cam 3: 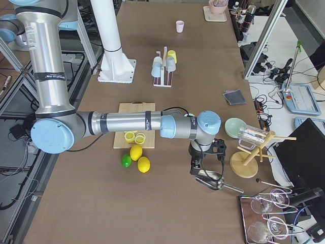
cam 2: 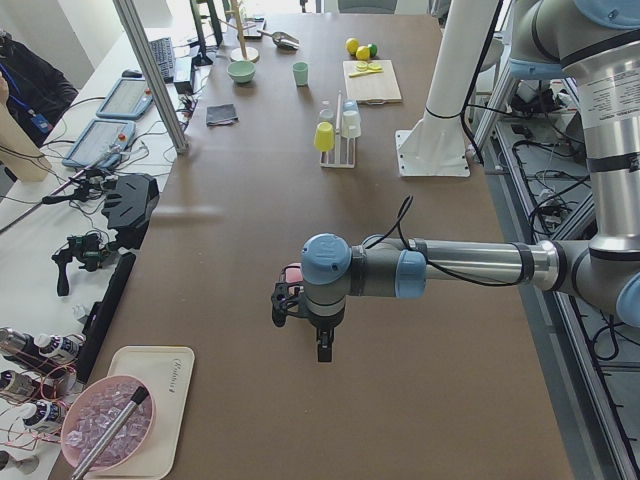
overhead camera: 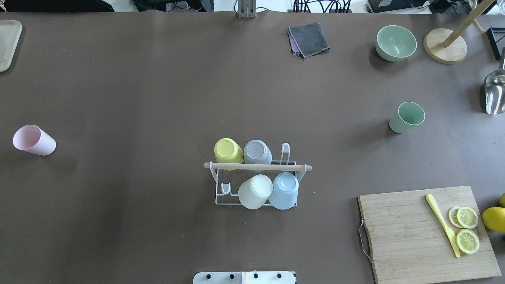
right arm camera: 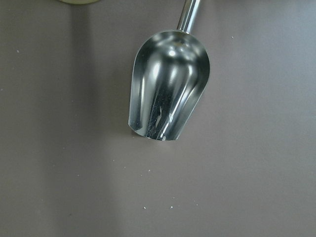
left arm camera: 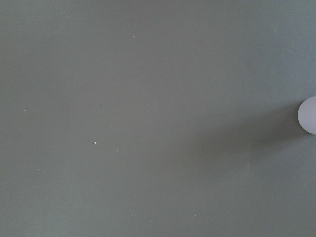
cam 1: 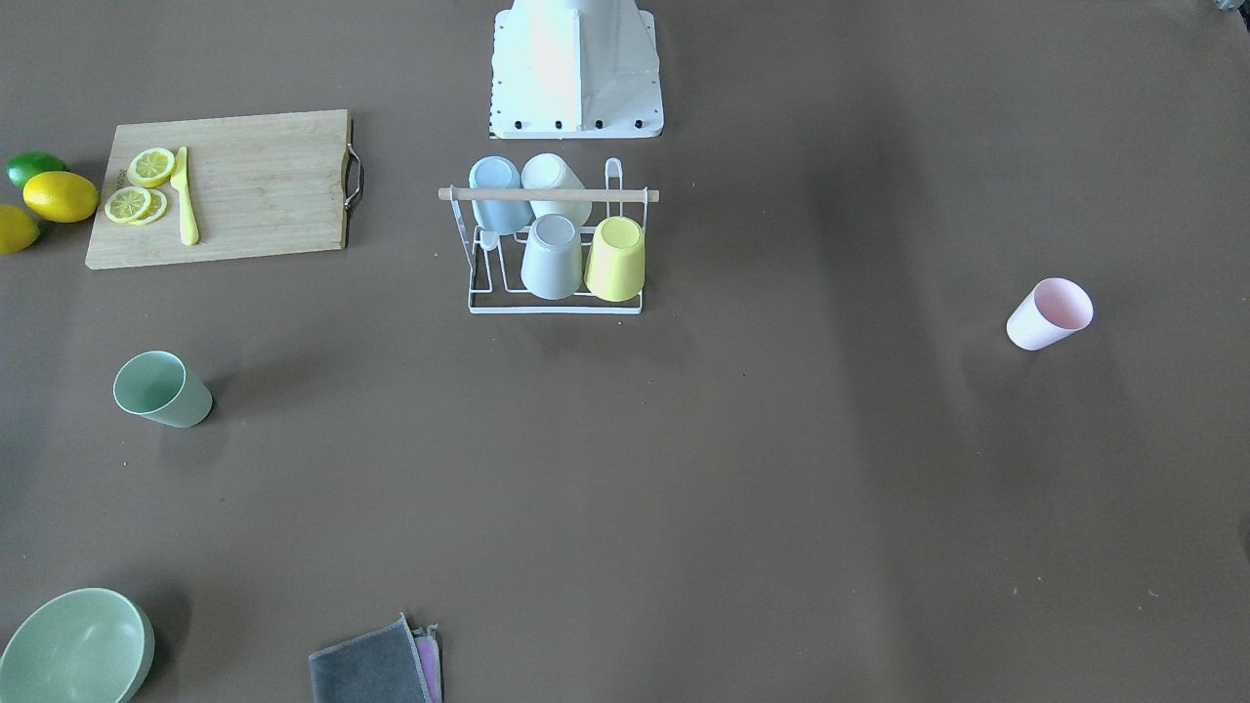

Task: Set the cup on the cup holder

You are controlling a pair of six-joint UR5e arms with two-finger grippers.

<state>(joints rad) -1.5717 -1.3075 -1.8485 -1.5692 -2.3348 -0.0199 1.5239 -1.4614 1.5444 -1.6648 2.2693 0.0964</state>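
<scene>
The white wire cup holder [cam 1: 625, 310] with its wooden rod [overhead camera: 300, 168] stands mid-table near the robot base. It carries yellow, grey, white and blue cups upside down. A pink cup [overhead camera: 33, 140] stands upright at the table's left end. A green cup [overhead camera: 407, 117] stands upright at the right. My left gripper [cam 2: 322, 345] hangs over the table next to the pink cup; I cannot tell if it is open or shut. My right gripper [cam 3: 200, 165] hangs over a metal scoop [right arm camera: 170, 89]; I cannot tell its state either.
A cutting board [overhead camera: 428, 232] with lemon slices and a yellow knife lies at the near right, lemons and a lime [cam 1: 49, 190] beside it. A green bowl [overhead camera: 395, 42], a folded grey cloth [overhead camera: 309, 37] and a wooden stand [overhead camera: 446, 47] sit along the far edge.
</scene>
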